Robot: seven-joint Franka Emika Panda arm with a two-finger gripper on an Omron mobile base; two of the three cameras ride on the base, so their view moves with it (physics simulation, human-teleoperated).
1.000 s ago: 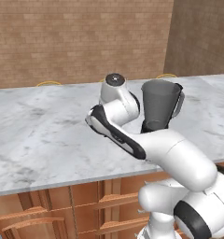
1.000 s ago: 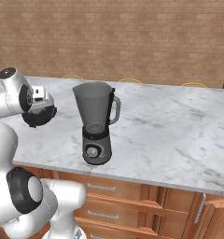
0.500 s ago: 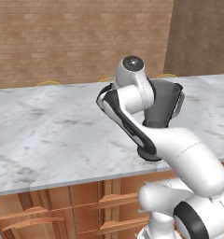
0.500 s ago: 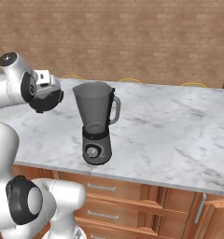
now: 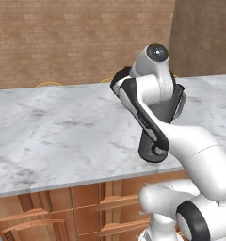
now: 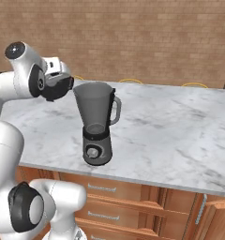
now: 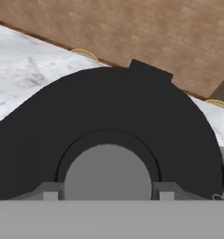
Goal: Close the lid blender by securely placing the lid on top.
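The blender (image 6: 98,126) stands on the marble counter near its front edge: a dark grey base with a round knob under a smoky open-topped jar with a side handle. My gripper (image 6: 58,84) hangs just left of the jar's rim, at about rim height, shut on the lid (image 6: 55,90). In the hand view the black lid (image 7: 109,116) is seen close up, its pointed tab (image 7: 149,71) toward the brick wall. My gripper (image 7: 107,192) pinches the grey centre knob (image 7: 108,175) from both sides. In the left base view my arm covers most of the blender (image 5: 150,150).
The marble counter (image 6: 170,131) stretches wide to the right of the blender. A brick wall (image 6: 147,37) rises behind it. Thin yellow rings (image 6: 131,80) lie at the counter's back edge. Wooden drawers (image 6: 133,197) run below the front edge.
My arm has risen and swung the held lid rightward, from low over the counter to just beside the jar's rim. The blender has not moved.
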